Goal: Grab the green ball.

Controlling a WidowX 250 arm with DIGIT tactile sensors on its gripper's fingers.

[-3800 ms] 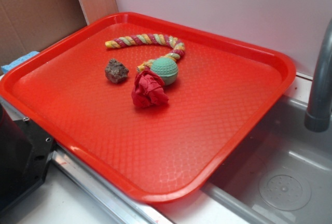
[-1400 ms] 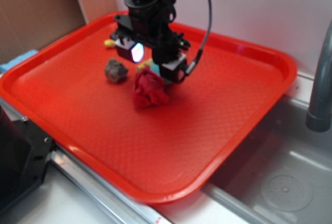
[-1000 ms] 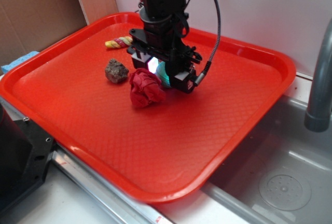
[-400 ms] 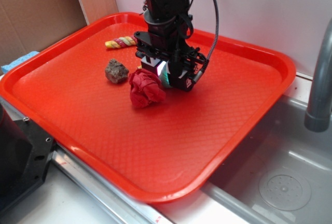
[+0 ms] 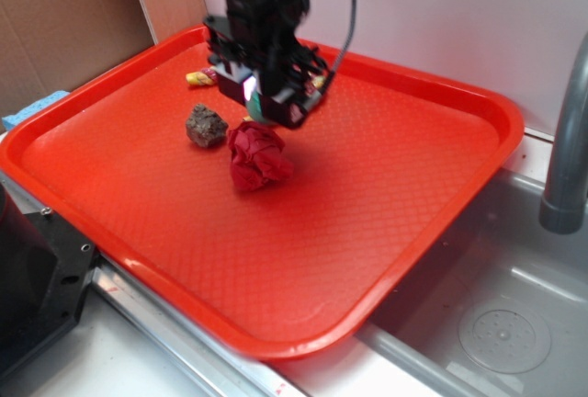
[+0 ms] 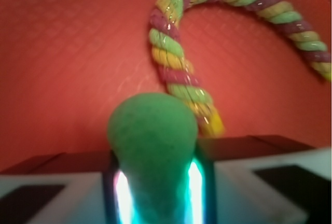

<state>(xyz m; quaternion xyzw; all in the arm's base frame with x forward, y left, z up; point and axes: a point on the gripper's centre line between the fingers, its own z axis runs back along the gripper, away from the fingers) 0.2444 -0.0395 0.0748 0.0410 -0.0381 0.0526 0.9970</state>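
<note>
My gripper [image 5: 262, 103] hangs over the back left of the red tray [image 5: 413, 186], just above the red wad of cloth [image 5: 257, 154]. It is shut on the green ball [image 6: 153, 130], which is squeezed between the two lit pads in the wrist view and bulges out past them. From outside only a sliver of the ball [image 5: 260, 108] shows between the fingers. The pink, yellow and green braided rope [image 6: 171, 53] lies loose on the tray; its yellow end [image 5: 197, 76] pokes out left of the gripper.
A brown lumpy rock [image 5: 206, 125] lies left of the cloth. A grey faucet [image 5: 565, 140] and a steel sink [image 5: 496, 323] are at the right. Cardboard [image 5: 64, 20] stands at the back left, with a blue sponge [image 5: 32, 107] beside the tray.
The gripper came down onto the ball and shut on it. It has since risen and moved back and left with the ball, but the rope has stayed where it was.
</note>
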